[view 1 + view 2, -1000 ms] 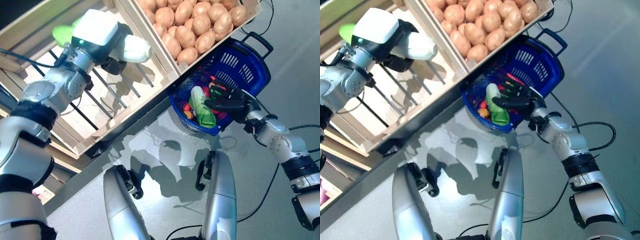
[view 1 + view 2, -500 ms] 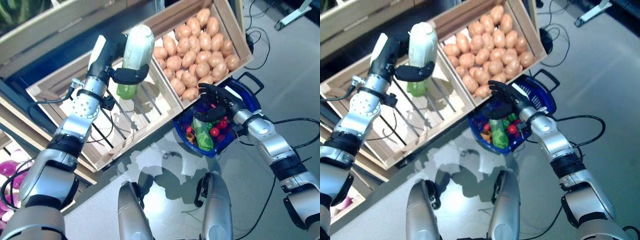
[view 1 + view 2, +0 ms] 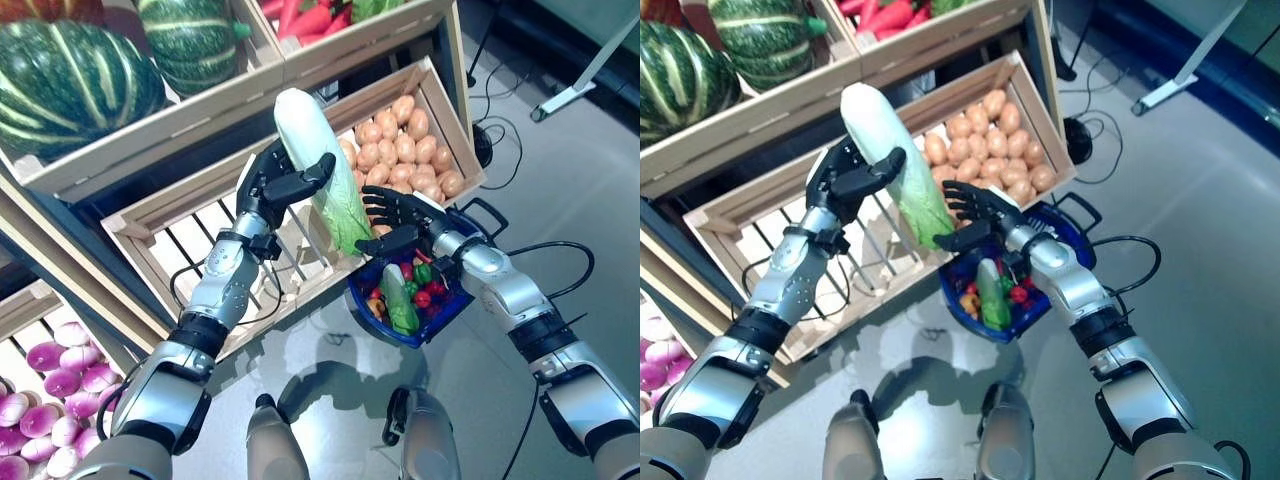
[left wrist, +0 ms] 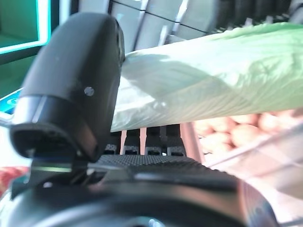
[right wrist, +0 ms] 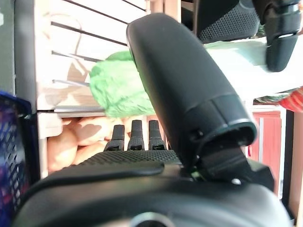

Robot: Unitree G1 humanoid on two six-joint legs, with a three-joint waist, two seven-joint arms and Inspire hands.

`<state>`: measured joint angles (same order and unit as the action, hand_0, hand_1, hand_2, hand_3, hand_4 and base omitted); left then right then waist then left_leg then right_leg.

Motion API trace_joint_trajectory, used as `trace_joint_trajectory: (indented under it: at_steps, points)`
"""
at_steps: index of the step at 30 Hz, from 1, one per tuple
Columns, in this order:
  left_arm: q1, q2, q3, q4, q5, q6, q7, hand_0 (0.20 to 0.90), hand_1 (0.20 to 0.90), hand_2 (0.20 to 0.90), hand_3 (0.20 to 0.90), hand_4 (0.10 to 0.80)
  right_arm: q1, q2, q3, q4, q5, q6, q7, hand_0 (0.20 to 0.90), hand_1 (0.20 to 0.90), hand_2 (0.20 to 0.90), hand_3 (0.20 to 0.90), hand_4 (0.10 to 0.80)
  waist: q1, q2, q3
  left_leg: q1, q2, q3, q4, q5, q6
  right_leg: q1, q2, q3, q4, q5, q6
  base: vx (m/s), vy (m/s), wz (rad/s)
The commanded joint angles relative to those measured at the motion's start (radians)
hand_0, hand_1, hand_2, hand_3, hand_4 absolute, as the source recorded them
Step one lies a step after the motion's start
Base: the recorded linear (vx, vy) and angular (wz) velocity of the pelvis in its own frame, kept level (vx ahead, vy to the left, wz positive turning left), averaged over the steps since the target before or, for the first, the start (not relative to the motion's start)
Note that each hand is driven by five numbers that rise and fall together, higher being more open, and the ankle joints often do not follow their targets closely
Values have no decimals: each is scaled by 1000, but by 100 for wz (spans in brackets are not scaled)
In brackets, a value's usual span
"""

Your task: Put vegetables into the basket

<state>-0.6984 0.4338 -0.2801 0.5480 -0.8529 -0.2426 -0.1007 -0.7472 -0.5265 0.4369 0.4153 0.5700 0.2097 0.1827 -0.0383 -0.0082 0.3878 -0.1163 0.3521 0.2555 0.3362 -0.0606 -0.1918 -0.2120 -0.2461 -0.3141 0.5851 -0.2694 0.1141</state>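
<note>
A long napa cabbage (image 3: pixel 312 160), white at one end and leafy green at the other, is held up in front of the crates. My left hand (image 3: pixel 265 190) is shut on its middle, thumb across the front. The leafy tip hangs down toward my right hand (image 3: pixel 405 215), which is open with spread fingers just under and beside that tip. In the right wrist view the green tip (image 5: pixel 118 90) shows just past my straight fingers. Below the right hand is a blue basket (image 3: pixel 440 318) holding a green vegetable (image 3: pixel 398 300) and small red and orange pieces.
A crate of potatoes (image 3: pixel 410 150) stands behind the basket, and a bare slatted crate (image 3: pixel 190 235) is behind my left arm. Striped green squashes (image 3: pixel 70 80) fill the shelf above, red vegetables (image 3: pixel 310 15) lie at the top, and purple bulbs (image 3: pixel 40 400) at lower left.
The camera view has shifted. My left hand has carried the cabbage rightward and tipped its leafy end down toward the basket. My right hand has risen from the basket to meet the tip.
</note>
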Motion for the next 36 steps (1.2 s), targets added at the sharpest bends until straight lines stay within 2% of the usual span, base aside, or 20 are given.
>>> trace_joint_trajectory:
  at_steps: [1, 4, 7, 12, 24, 25, 26, 36]
  points:
    - [99, -66, 15, -127, -48, -75, -37, 300, 300, 300, 300, 400, 46, 126, -4, 46, 120, -32, 56, 900, 900, 900, 900, 800, 15, -21, -290, 75, -105, 46, -87, 14, 78, 191, 55, 4, -349, 165, -35, 138, -14, 3]
    - [141, -106, 0, -156, -23, -56, -28, 300, 300, 300, 300, 400, 66, 147, -12, 44, 161, -5, 73, 900, 900, 900, 900, 800, 21, -25, -318, 118, -127, 49, -175, 45, 79, 235, 82, -4, -431, 198, -26, 91, -5, 3]
    - [176, -123, 1, -155, -9, -50, -54, 300, 300, 300, 300, 400, 82, 157, -24, 46, 173, 24, 99, 900, 900, 900, 900, 800, 26, -26, -334, 148, -139, 51, -229, 62, 79, 266, 92, -11, -473, 215, -22, 77, 10, 9]
    - [219, -136, -24, -172, 34, -16, -75, 300, 300, 300, 300, 400, 100, 170, -26, 40, 234, 80, 153, 900, 900, 900, 900, 800, 34, -26, -355, 192, -159, 55, -301, 81, 82, 299, 102, -18, -528, 243, -14, 79, 26, 7]
    - [270, -175, -81, -182, -14, 38, -154, 300, 300, 300, 300, 400, 77, 179, 5, 104, 235, 178, 221, 900, 900, 900, 900, 800, 52, -35, -369, 232, -193, 30, -358, 81, 96, 325, 113, -8, -565, 261, -13, 64, 13, 5]
    - [271, -176, -87, -183, -12, 43, -163, 300, 300, 300, 300, 400, 70, 183, 5, 111, 247, 179, 220, 458, 458, 458, 458, 505, 54, -36, -370, 234, -195, 29, -362, 81, 97, 327, 114, -7, -568, 263, -13, 40, 0, 3]
    - [270, -175, -98, -182, -11, 46, -166, 300, 300, 300, 300, 400, 60, 187, 5, 120, 259, 180, 218, 300, 300, 300, 300, 400, 55, -36, -371, 235, -196, 27, -364, 81, 98, 329, 114, -7, -570, 264, -13, 34, 0, 3]
    - [289, -178, -145, -187, -20, 73, -220, 300, 300, 300, 300, 400, 25, 194, -14, 151, 296, 158, 168, 300, 300, 300, 300, 400, 51, -37, -380, 247, -208, 17, -376, 77, 104, 332, 117, 20, -581, 271, -8, 22, 7, 3]
